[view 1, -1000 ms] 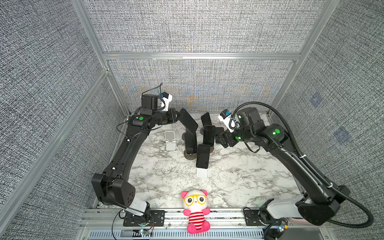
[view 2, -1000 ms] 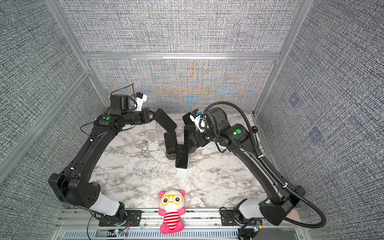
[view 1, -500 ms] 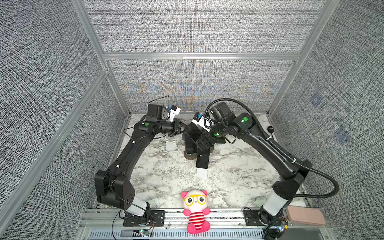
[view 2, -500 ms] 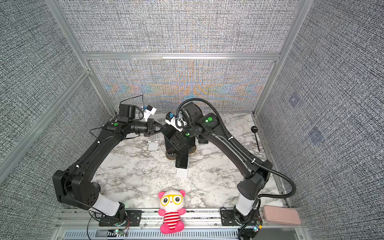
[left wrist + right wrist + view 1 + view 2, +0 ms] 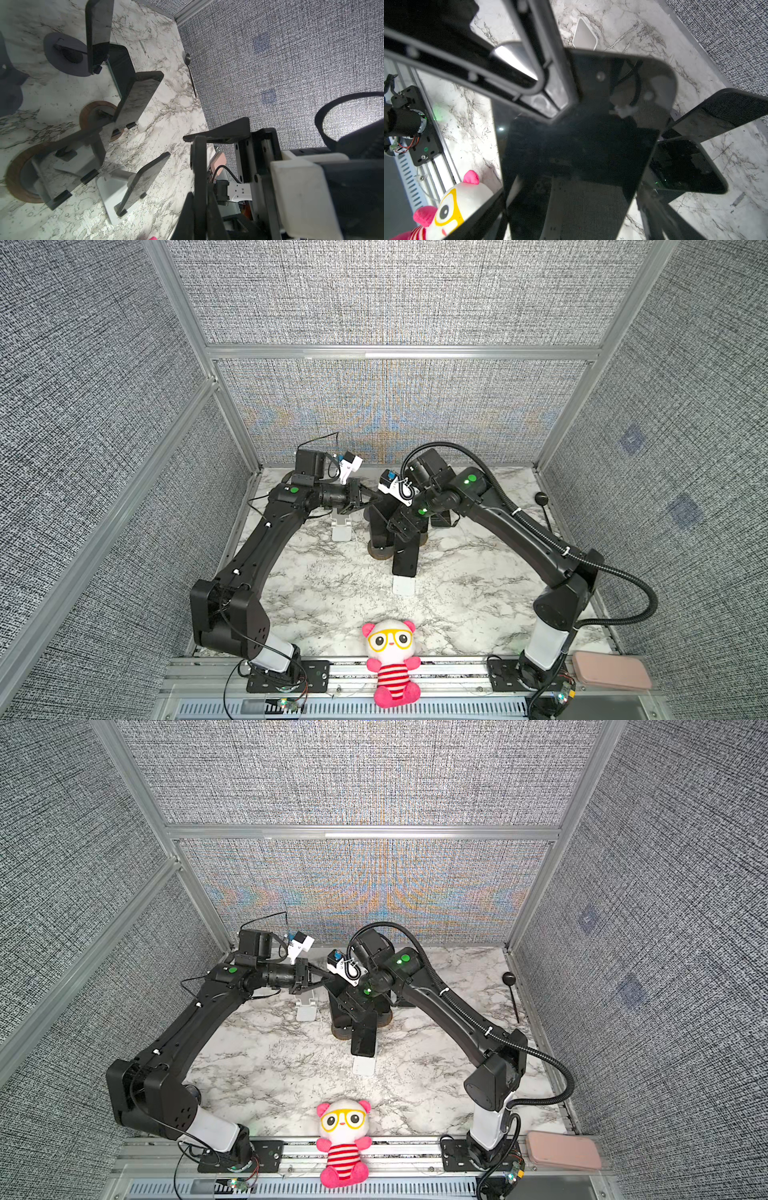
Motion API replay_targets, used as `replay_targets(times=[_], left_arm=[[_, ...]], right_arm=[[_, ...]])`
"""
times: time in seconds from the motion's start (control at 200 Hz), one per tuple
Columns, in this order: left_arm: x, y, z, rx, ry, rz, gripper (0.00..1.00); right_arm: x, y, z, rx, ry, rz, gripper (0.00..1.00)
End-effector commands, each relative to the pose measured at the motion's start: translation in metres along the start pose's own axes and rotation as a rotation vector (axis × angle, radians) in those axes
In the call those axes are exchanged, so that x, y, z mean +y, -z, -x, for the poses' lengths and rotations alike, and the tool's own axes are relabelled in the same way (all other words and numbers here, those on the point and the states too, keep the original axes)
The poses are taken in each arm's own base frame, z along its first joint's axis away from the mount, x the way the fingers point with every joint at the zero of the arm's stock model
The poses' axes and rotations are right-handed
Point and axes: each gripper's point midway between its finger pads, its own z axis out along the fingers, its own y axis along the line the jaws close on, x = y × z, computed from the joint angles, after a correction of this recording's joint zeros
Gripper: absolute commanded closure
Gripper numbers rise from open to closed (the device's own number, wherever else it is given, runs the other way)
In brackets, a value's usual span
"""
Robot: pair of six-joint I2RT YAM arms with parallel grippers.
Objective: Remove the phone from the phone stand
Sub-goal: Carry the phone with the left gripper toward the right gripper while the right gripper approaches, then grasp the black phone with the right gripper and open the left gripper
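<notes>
Swinging in from the 3 o'clock side of the table (image 5: 316, 597), where it was hanging a second ago, we are now parking the right gripper (image 5: 401, 531) around the phone (image 5: 405, 560). The phone is out of its white phone stand (image 5: 404, 585), held up in the left gripper over the cluster of other phones (image 5: 380, 526) at the table's middle.

In the right wrist view our fingers are straddling the dark screen, spread wide on either side. We are unable to tell whether they are already pressing on its edges or standing just clear.

Meanwhile we are easing the left gripper (image 5: 375, 498) inward from 10 o'clock. Its fingers are clenched on the phone, and its tips are hovering over the rear of that cluster.

We are judging the approach as ending and the grasp as beginning, with the phone already lifted by the left gripper. The neighbouring phones are crowding close, so a firm squeeze and a pull up are looking safer than any sideways drag.
</notes>
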Motion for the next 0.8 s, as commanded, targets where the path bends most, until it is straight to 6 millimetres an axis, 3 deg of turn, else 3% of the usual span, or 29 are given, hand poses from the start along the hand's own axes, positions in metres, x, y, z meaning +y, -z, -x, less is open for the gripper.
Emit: replay_targets(times=[0.0, 0.225, 0.715, 0.79], left_arm=[[-0.0075, -0.0008, 0.0006, 0.001, -0.01, -0.044, 0.99], [-0.006, -0.0019, 0.0008, -0.006, -0.004, -0.051, 0.99], [-0.0086, -0.0011, 0.004, -0.027, -0.014, -0.06, 1.0], [-0.0079, 0.0003, 0.0061, -0.047, -0.023, -0.052, 0.82]], right_arm=[[-0.0038, 0.0023, 0.0153, -0.07, -0.02, -0.023, 0.18], [-0.0061, -0.0018, 0.0147, -0.068, -0.035, -0.033, 0.36], [-0.0082, 0.0019, 0.0165, -0.086, -0.047, -0.051, 0.53], [-0.0079, 0.0022, 0.0157, -0.079, -0.053, -0.046, 0.58]])
